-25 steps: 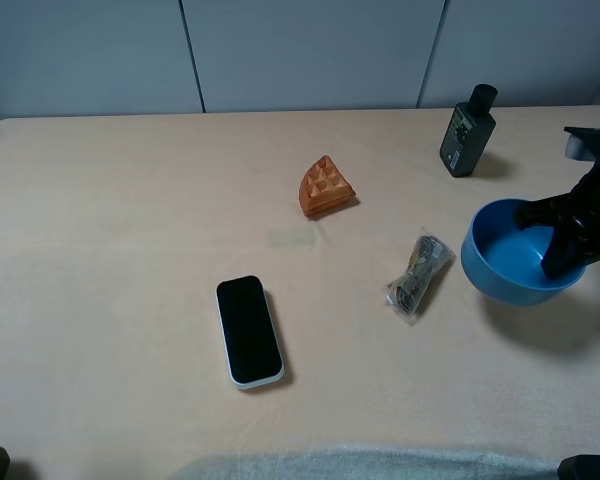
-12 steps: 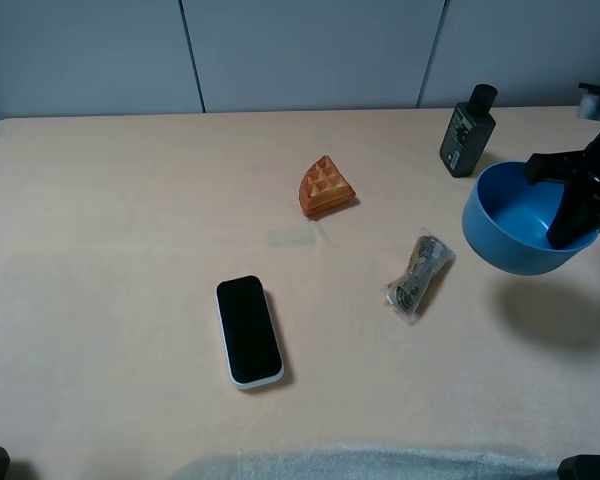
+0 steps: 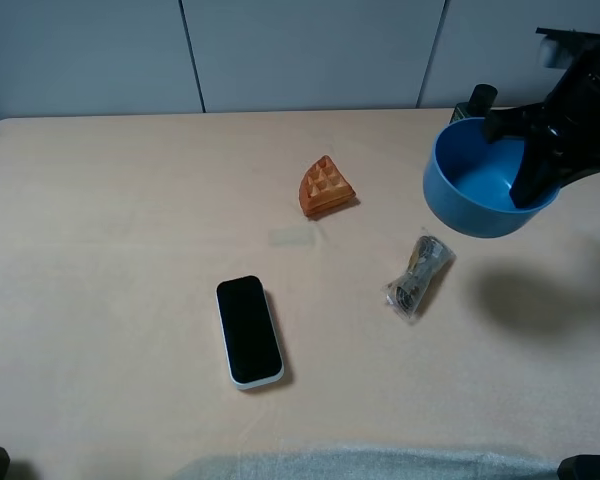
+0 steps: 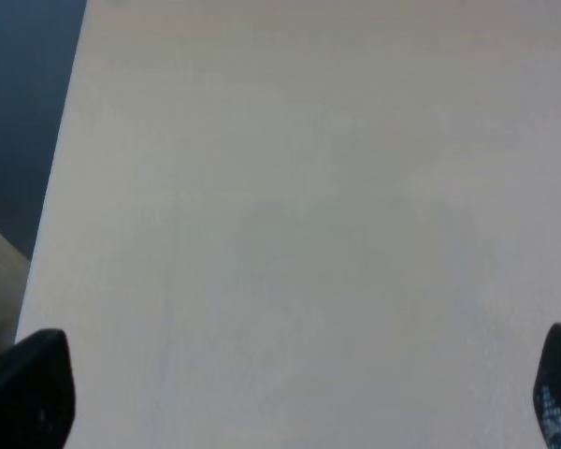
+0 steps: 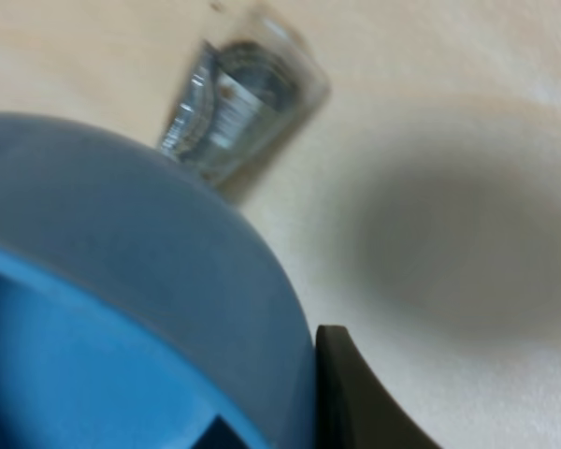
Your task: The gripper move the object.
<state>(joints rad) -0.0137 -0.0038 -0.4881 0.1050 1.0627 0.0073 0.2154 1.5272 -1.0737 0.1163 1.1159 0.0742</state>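
L gripper (image 4: 294, 393) sat nearest, high over bare table (image 3: 130, 200); wrist cam showed only 2 dark fingertips (image 4: 28, 388) at opposite frame corners, wide apart, nothing btwn them. Further out on the table, left of centre, black phone w/ white rim (image 3: 248, 331) lay flat, screen up, long axis running roughly near-to-far. Beyond it and to the right, a small clear-wrapped packet (image 3: 419, 275) lay at a slant, w/ a soft dark shadow (image 3: 525, 300) on the tabletop just right of it. Farther back, near table centre, orange waffle wedge (image 3: 326, 187) lay by itself, well apart from phone and packet. On the right, R gripper (image 3: 542, 165) was clamped on the far-right rim of the blue bowl (image 3: 475, 185), one finger inside, one outside per R wrist cam. Bowl was off the table, in the air above and beyond the packet, tilted so its lighter blue inside faced the overhead cam; not touching any other item. Behind the bowl, dark bottle (image 3: 480, 98) stood near the table's far edge, mostly hidden, only cap area visible. Grey wall panels (image 3: 310, 50) at the very back.
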